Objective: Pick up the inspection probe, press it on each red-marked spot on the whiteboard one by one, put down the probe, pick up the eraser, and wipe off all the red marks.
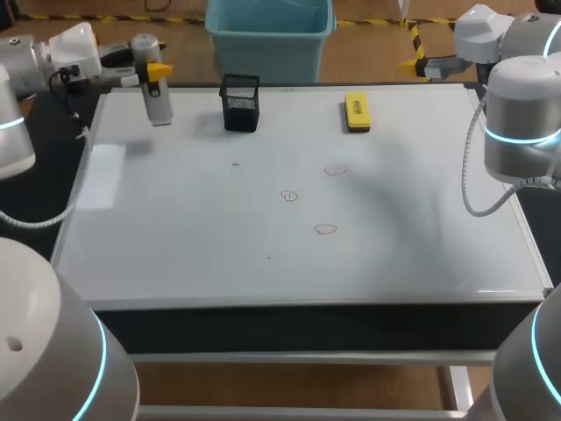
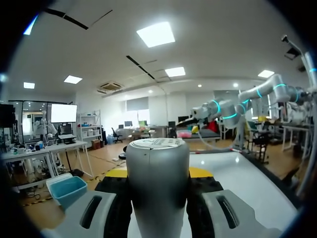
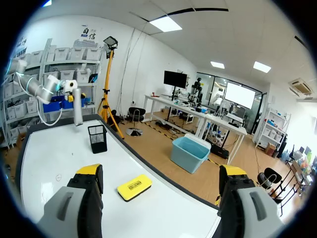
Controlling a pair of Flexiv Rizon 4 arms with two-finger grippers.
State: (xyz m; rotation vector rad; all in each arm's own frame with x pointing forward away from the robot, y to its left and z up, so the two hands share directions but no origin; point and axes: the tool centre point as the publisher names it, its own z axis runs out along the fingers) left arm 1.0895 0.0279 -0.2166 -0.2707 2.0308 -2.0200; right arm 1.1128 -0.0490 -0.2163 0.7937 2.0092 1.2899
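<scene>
At 10 o'clock on the whiteboard (image 1: 175,237), the left gripper (image 1: 156,72) comes in from the side. It is clamped on the probe (image 1: 158,101), a silver cylinder that hangs nearly upright over the far left corner. Its lower end hangs clear of the board. In the left wrist view the probe (image 2: 158,188) fills the gap between the fingers, and a yellow tip shows on either side of it.

At 11 o'clock stands a black mesh cup (image 1: 240,103). Three red marks (image 1: 325,230) sit loosely grouped just right of the centre, apart from one another.

At 1 o'clock the yellow eraser (image 1: 357,112) lies flat near the far edge. The right gripper (image 3: 161,176) is spread wide with nothing in it. The eraser (image 3: 134,187) lies ahead of it, nearer one finger, and the cup (image 3: 97,138) is farther on.
</scene>
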